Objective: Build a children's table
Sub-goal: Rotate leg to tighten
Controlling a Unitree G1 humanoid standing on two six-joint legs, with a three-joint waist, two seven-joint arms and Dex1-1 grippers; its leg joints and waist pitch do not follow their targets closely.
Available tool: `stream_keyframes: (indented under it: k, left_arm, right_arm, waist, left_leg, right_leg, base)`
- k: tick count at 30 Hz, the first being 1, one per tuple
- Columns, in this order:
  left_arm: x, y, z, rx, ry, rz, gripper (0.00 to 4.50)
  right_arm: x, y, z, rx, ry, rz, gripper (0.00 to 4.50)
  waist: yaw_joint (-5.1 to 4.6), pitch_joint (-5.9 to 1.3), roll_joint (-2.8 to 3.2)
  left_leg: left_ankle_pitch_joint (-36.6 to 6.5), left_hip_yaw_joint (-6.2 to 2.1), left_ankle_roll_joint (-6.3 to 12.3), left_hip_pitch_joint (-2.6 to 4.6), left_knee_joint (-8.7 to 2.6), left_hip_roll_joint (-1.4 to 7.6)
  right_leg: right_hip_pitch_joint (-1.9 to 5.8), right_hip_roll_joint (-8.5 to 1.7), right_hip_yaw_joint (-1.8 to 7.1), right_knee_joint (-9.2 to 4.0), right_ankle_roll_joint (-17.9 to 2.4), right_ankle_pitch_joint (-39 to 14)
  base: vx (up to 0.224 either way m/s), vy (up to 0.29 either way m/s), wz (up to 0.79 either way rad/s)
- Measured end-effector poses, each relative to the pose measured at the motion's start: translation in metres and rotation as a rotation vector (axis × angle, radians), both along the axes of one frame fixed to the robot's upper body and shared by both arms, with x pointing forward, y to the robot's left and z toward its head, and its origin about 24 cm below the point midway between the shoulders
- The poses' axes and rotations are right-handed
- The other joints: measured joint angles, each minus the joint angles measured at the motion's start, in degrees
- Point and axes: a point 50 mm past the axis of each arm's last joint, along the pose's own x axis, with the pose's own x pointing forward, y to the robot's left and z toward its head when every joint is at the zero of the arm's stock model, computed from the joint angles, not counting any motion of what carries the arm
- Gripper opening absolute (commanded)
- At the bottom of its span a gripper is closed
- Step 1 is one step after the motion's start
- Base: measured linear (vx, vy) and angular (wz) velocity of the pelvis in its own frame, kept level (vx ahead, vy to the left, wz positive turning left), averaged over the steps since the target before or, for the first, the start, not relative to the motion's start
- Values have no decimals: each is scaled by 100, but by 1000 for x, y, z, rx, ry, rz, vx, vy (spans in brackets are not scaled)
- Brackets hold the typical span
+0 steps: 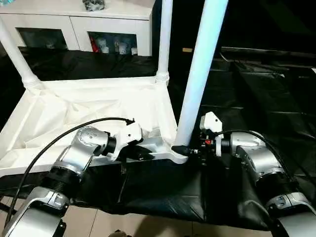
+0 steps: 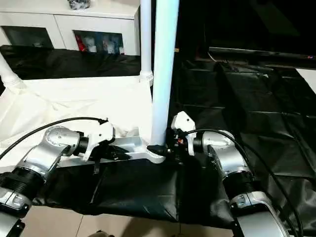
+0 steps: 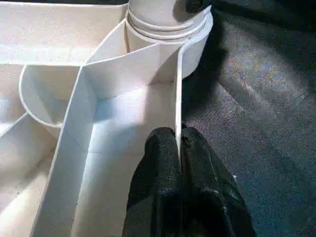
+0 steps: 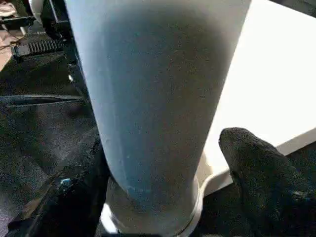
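While the white tabletop [image 1: 98, 106] lies upside down on the black-covered work surface [image 1: 256, 98], ribbed underside facing up, three legs stand upright in its corner sockets. One leg [image 1: 200, 74] rises from the near corner closest to the robot's right arm, another leg [image 1: 164, 39] from the far corner on that same side, and a third leg [image 1: 15, 54] from the far corner on the robot's left.

The left gripper [image 3: 180, 148] is closed on the thin outer wall of the tabletop along its near edge, a black finger pressed to each face of that rim, just beside the near corner socket [image 3: 168, 34].

The right gripper [image 4: 163, 197] straddles the base of the near leg, its fingers [image 4: 261, 173] spread wide on either side of the tube; whether they press on it cannot be told.

A white glass-door cabinet [image 1: 79, 24] stands beyond the far edge of the work surface.
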Motion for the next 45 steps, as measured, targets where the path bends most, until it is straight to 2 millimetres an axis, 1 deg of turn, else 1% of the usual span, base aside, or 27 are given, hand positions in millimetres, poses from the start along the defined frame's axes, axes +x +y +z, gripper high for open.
stream_keyframes:
  k: [1, 3, 4, 8, 17, 18, 19, 20, 23, 24, 26, 28, 29, 32, 33, 34, 36, 37, 38, 41, 45]
  left_arm:
    - [0, 0, 0, -2, 8, 4, 31]
    - [1, 3, 0, -33, 23, 27, 56]
    - [1, 2, 0, -57, 24, 34, 59]
    - [0, -1, -1, -76, 17, 24, 59]
    - [0, 3, -1, -64, 21, 23, 59]
    - [0, 3, -1, -63, 20, 21, 42]
    - [0, 3, -1, -63, 20, 20, 42]
    - [0, 3, -1, -62, 18, 22, 24]
    - [1, 4, -2, -59, 17, 27, 14]
    - [1, 4, -2, -60, 17, 27, 4]
    - [1, 4, -2, -60, 19, 26, 0]
    - [0, 4, -2, -60, 20, 25, 0]
    - [0, 4, -2, -60, 20, 25, 0]
    - [1, 4, -2, -59, 17, 29, 0]
    - [1, 4, -2, -59, 17, 30, 0]
    - [1, 4, -2, -58, 16, 30, 0]
    - [1, 5, -2, -57, 16, 31, 0]
    - [1, 5, -2, -57, 17, 32, 0]
    - [1, 5, -2, -57, 17, 32, 0]
    - [1, 5, -2, -55, 19, 37, 0]
    - [2, 4, -3, -46, 23, 64, 0]
  right_arm:
    - [0, 0, 0, 0, 0, 0, 363]
    - [0, -1, 0, -2, -1, -1, 363]
    - [0, -1, 0, -4, 0, -3, 363]
    - [0, -1, 0, -2, -1, -2, 363]
    - [0, -1, -3, -2, 9, -5, 363]
    - [0, -1, -4, -2, 14, -5, 363]
    - [0, -1, -4, -2, 19, -6, 363]
    - [-1, -1, -5, -2, 24, -6, 363]
    - [-1, 1, -6, 2, 37, -5, 363]
    - [-1, 2, -7, 5, 41, -4, 335]
    - [-1, 4, -7, 9, 51, 1, 328]
    - [-2, 5, -8, 13, 55, 9, 293]
    - [-2, 6, -8, 15, 57, 11, 285]
    - [-3, 6, -9, 18, 73, 14, 275]
    - [-2, 7, -8, 21, 72, 14, 250]
    - [-2, 7, -8, 23, 74, 14, 250]
    - [-2, 8, -7, 30, 70, 16, 231]
    - [-2, 8, -7, 31, 70, 16, 231]
    - [-2, 8, -7, 31, 70, 16, 216]
    - [-2, 9, -7, 31, 69, 15, 209]
    - [-2, 13, -10, 44, 74, -13, 205]
  waist:
    - [-1, 0, 0]
    - [3, 0, 0]
    - [13, 4, -7]
    - [22, 3, -17]
    - [9, 2, -20]
    - [7, 2, -20]
    - [7, 2, -21]
    - [6, 2, -22]
    - [3, 1, -22]
    - [3, 1, -22]
    - [4, 1, -22]
    - [6, 1, -22]
    - [5, 1, -22]
    - [4, 1, -22]
    - [4, 1, -22]
    - [4, 1, -22]
    - [0, 0, -24]
    - [-2, -5, -32]
    - [-2, -6, -36]
    - [-8, -10, -43]
    - [-11, -23, -78]
  left_leg:
    - [0, 0, 0, 0, -1, 0]
    - [0, -1, 0, 0, 0, 0]
    - [0, -2, 0, -2, 4, 0]
    - [0, -4, 0, -10, 11, 0]
    - [0, -17, -1, -8, 11, 1]
    - [0, -17, -1, -7, 11, 1]
    - [0, -17, -1, -7, 11, 1]
    - [0, -18, -1, -7, 11, 1]
    - [0, -18, 0, -8, 11, 1]
    - [0, -18, -1, -7, 11, 1]
    - [0, -18, -1, -8, 11, 1]
    - [0, -18, -1, -8, 11, 1]
    - [0, -18, -1, -7, 11, 1]
    - [0, -18, -1, -6, 11, 1]
    - [0, -18, -1, -5, 11, 1]
    - [0, -18, -1, -5, 11, 1]
    - [0, -19, -1, -4, 11, 1]
    - [0, -19, -1, -4, 11, 1]
    - [0, -20, -1, -3, 10, 1]
    - [0, -20, -1, -1, 11, 1]
    - [-1, -20, -2, 9, 8, 1]
  right_leg:
    - [0, 0, 1, 1, 2, -1]
    - [-1, 0, -1, 4, 3, -2]
    - [-4, 1, -7, 4, 3, -2]
    - [-2, 0, -7, 3, 1, -1]
    - [0, 0, -7, 4, 3, -2]
    - [-1, 1, -7, 4, 3, -2]
    - [-1, 1, -7, 4, 3, -2]
    - [-1, 1, -7, 5, 3, -2]
    - [-1, 1, -7, 5, 3, -2]
    - [-1, 1, -7, 5, 4, -2]
    - [-2, 1, -7, 4, 4, -3]
    - [-1, 1, -7, 4, 4, -3]
    - [-2, 1, -7, 4, 4, -3]
    - [-1, 1, -7, 5, 4, -3]
    - [-1, 1, -7, 5, 4, -3]
    - [0, 1, -7, 5, 4, -3]
    - [1, 1, -7, 5, 4, -3]
    - [1, 2, -7, 5, 5, -3]
    - [1, 2, -7, 5, 6, -4]
    - [1, 2, -6, 5, 20, -12]
    - [6, 2, -6, 5, 30, -18]
  base:
    - [0, 0, 0]
    - [0, 0, 0]
    - [0, 0, 0]
    - [0, 0, 0]
    - [0, 0, 0]
    - [0, 0, 0]
    - [0, 0, 0]
    - [0, 0, 0]
    - [0, 0, 0]
    - [0, 0, 0]
    - [0, 0, 0]
    - [0, 0, 0]
    - [0, 0, 0]
    - [0, 0, 0]
    - [0, 0, 0]
    - [0, 0, 0]
    - [0, 0, 0]
    - [0, 0, 0]
    - [0, 0, 0]
    - [0, 0, 0]
    - [0, 0, 0]
